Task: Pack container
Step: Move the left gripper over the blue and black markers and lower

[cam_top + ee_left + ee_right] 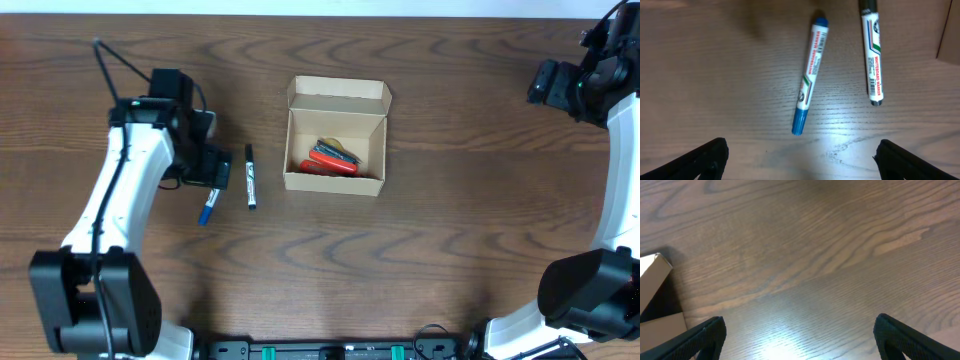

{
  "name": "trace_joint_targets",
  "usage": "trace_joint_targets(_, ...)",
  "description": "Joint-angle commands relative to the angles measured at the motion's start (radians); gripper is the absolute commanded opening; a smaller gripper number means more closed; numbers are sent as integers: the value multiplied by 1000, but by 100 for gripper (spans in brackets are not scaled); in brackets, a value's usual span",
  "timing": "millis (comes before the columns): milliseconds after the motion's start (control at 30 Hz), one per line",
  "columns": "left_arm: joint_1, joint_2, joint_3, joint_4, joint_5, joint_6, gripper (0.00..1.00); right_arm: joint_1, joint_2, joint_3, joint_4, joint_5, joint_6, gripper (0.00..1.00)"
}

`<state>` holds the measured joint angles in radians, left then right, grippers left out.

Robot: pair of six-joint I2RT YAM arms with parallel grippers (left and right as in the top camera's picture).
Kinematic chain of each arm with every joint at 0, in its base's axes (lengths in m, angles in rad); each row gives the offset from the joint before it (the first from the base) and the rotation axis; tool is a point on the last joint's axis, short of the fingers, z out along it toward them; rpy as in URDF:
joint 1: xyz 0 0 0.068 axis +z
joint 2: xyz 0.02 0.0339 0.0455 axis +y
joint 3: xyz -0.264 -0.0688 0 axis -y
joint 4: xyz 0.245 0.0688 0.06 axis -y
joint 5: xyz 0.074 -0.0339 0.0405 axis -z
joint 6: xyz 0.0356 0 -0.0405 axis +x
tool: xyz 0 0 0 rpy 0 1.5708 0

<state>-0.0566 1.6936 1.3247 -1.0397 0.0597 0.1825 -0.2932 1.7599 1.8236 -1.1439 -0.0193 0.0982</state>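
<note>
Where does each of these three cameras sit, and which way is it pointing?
Overhead: above the table, looking straight down on left arm, right arm, the open container, a blue marker and a black marker.
Left wrist: on the left arm, looking down at both markers; left gripper open, fingers at the bottom corners.
Right wrist: on the right arm, facing bare wood and a container corner; open right gripper below.
Shared: overhead and left wrist both show both markers.

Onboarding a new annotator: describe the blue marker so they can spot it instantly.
Start at the open cardboard box mid-table and look toward the left claw, where two markers lie. The blue marker is the one farther from the box, tilted, partly beneath that claw. Its cap is blue; the black marker beside it lies straighter.
</note>
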Motion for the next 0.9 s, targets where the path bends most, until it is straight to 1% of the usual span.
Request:
trace_joint_targets(0,-22,69,19,-3,-42,50,95,0,-7,-5,-1,-11,8,94)
trace_joint_targets(267,-24,173,19,27,-32,51,95,0,-7,-6,-2,-11,-10,94)
trace_joint_targets(367,-24,189,18,60,7,69,95,0,-7,-6,-7,-11,-10,94)
trace_joint_targets(400,-24,191,18,72,16,72,97,0,-7,-6,-9,-11,-10,94)
trace_joint_targets(500,-24,192,17,111,24,73,97,0,-7,-6,-16,-11,-10,94)
trace_joint_targets(667,-24,191,-6,169,45,68,100,0,-7,-6,-34,-9,-30,94)
trace_joint_targets(700,-22,191,-19,178,45,63,95,0,-7,-6,-39,-6,-33,94)
trace_joint_targets(800,-21,187,-71,198,45,37,92,-1,-7,-6,-46,-3,-36,94)
trace_joint_targets(867,-21,173,-122,225,45,9,91,-1,-7,-6,-46,-3,-36,94)
